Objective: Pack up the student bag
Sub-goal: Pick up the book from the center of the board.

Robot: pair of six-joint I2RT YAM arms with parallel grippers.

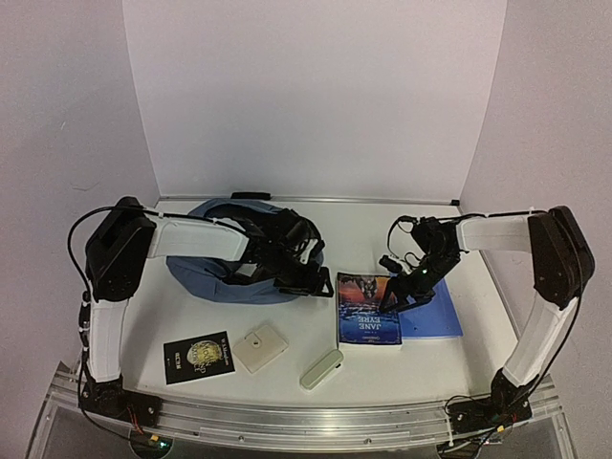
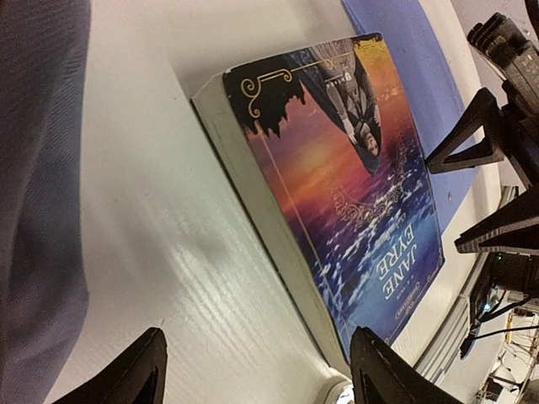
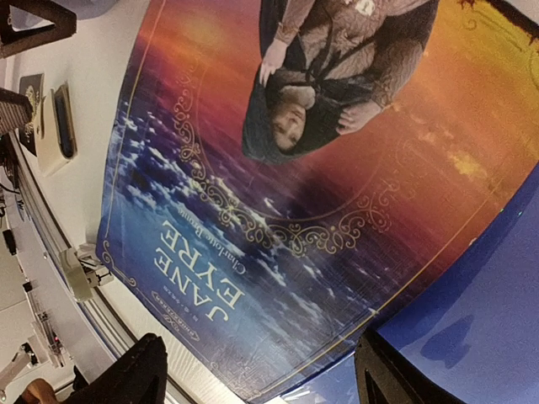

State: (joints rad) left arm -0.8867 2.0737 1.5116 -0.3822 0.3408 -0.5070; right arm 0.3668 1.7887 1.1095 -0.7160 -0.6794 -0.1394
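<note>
— Where is the student bag [image 1: 206, 275]?
— Far left of centre, under the left arm; the left gripper [image 2: 257, 345] hangs just right of it, fingers spread, empty.
— The right gripper [image 3: 259, 349]?
— Spread and empty too; over the Jane Eyre book [image 1: 368, 308], just left of the blue notebook [image 1: 438, 320].

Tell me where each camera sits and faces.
Top external: high behind the bases, looking down on the white table, both arms and the slate-blue fabric backpack.
Left wrist: on the left arm, facing down past the open left gripper at the colourful Jane Eyre paperback.
Right wrist: close above that cover and the bright-blue notebook, the open right gripper at bottom.
Shared: both wrists see the paperback.
</note>
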